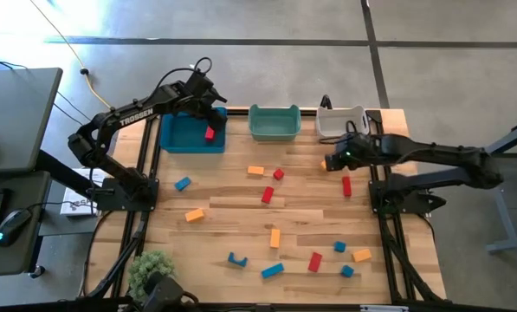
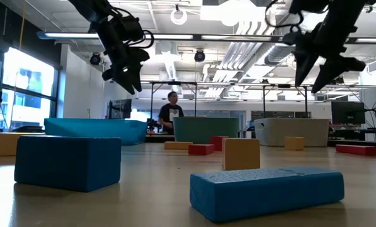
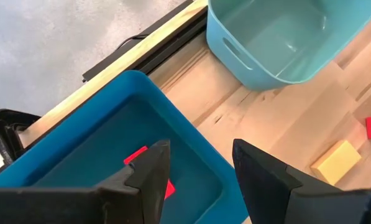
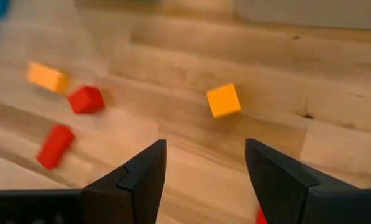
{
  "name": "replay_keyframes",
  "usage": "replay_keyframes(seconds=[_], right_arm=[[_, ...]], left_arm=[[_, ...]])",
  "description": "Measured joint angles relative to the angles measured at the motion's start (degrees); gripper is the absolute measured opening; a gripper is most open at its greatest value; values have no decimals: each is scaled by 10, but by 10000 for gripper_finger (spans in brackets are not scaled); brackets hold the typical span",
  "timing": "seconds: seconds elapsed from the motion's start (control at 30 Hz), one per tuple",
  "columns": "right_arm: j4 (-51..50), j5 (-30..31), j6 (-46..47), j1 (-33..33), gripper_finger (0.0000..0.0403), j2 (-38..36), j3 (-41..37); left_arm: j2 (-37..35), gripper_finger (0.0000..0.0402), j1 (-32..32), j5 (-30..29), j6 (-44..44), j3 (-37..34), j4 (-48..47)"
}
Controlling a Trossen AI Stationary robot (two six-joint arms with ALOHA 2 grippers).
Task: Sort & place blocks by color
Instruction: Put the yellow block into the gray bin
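Overhead, right pincer point(image 1: 332, 162), jaws apart & empty, hovers by the white bin, w/ an orange cube point(image 4: 223, 101) just ahead and a red bar point(image 1: 346, 185) lying near-to-far on the counter point(image 1: 241, 217) close by; left pincer point(image 1: 208, 111) gapes over blue bin point(image 1: 176, 139) holding a red block point(image 1: 210, 133).

Blue bin point(image 1: 191, 133), teal bin point(image 1: 274, 122), white bin point(image 1: 341, 121) line the table's point(image 1: 232, 217) far edge.

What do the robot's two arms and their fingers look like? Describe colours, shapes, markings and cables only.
Both arms are dark, nearly black, built of slim jointed tubular links. The left arm bears white lettering, "TROSSEN", along one link, and black cables loop over its wrist. The right arm shows no marking I can read. Each left gripper and right gripper has two flat, dark, wedge-shaped fingers.
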Motion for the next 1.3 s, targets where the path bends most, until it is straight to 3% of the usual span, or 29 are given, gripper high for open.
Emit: replay_keyframes(seconds=[0.17, 0.6, 1.13, 1.3], right_arm=[[2, -49, -58, -35, 208, 55, 0], [73, -52, -173, -101, 276, 168, 0], [133, -52, -246, -122, 278, 314, 0], [138, -51, -244, -122, 262, 353, 0]], left_arm=[[0, 165, -3, 0, 0, 0, 0], [0, 164, -4, 0, 0, 0, 0], [0, 165, -4, 0, -2, 0, 0], [0, 164, -4, 0, -2, 0, 0]])
